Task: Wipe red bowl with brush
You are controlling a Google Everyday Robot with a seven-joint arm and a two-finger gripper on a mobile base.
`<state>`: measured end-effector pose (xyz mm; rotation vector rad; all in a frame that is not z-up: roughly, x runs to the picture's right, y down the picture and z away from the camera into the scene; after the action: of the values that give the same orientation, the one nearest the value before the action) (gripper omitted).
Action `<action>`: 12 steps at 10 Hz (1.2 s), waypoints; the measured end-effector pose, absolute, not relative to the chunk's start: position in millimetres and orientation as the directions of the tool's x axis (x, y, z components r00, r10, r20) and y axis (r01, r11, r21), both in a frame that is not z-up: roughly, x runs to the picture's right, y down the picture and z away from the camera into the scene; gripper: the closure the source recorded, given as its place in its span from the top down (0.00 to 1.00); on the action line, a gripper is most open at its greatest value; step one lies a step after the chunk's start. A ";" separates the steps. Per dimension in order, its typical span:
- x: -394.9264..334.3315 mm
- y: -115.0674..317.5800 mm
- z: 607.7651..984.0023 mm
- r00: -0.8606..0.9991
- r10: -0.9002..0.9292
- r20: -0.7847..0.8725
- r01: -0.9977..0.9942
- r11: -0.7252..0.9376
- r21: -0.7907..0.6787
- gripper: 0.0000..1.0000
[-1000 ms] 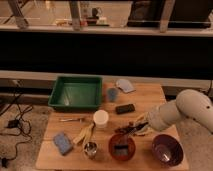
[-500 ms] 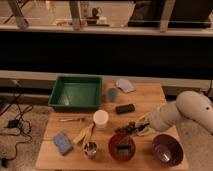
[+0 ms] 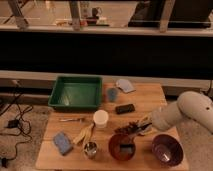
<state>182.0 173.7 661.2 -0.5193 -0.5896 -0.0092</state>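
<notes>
Gripper holds brush (image 3: 126,148) over red bowl; gripper (image 3: 133,129) unmoved just above rim, grip closed.

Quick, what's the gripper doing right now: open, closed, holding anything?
Gripper: over the red bowl's far rim; closed, holding the dark brush.

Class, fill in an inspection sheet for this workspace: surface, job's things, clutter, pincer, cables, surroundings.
Surface: wooden table, crowded.
Job's things: red bowl near the front edge; dark brush held in the pincer.
Clutter: green tray, blue sponge, black block, purple bowl, white cup, metal cup.
Pincer: pincer over the red bowl's far rim.
Cables: dark cables on the floor, left.
Surroundings: dark wall behind, windows above.
</notes>
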 end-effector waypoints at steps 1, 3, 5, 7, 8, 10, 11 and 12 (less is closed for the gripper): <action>185.4 173.1 663.9 0.839 0.138 0.526 0.148 0.872 -0.466 0.10; 186.5 171.7 669.7 0.844 0.135 0.518 0.148 0.871 -0.468 0.10; 187.3 170.3 674.7 0.849 0.133 0.512 0.148 0.870 -0.470 0.10; 189.5 169.2 678.5 0.853 0.132 0.506 0.145 0.870 -0.471 0.10; 189.3 167.4 680.9 0.854 0.129 0.505 0.146 0.870 -0.470 0.10; 186.7 165.6 684.4 0.854 0.122 0.506 0.154 0.870 -0.468 0.10; 183.7 164.6 686.3 0.853 0.116 0.509 0.160 0.870 -0.467 0.10; 181.4 163.9 687.9 0.852 0.112 0.511 0.164 0.870 -0.465 0.10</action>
<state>181.4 163.9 687.9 -0.5219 -0.5559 -0.0288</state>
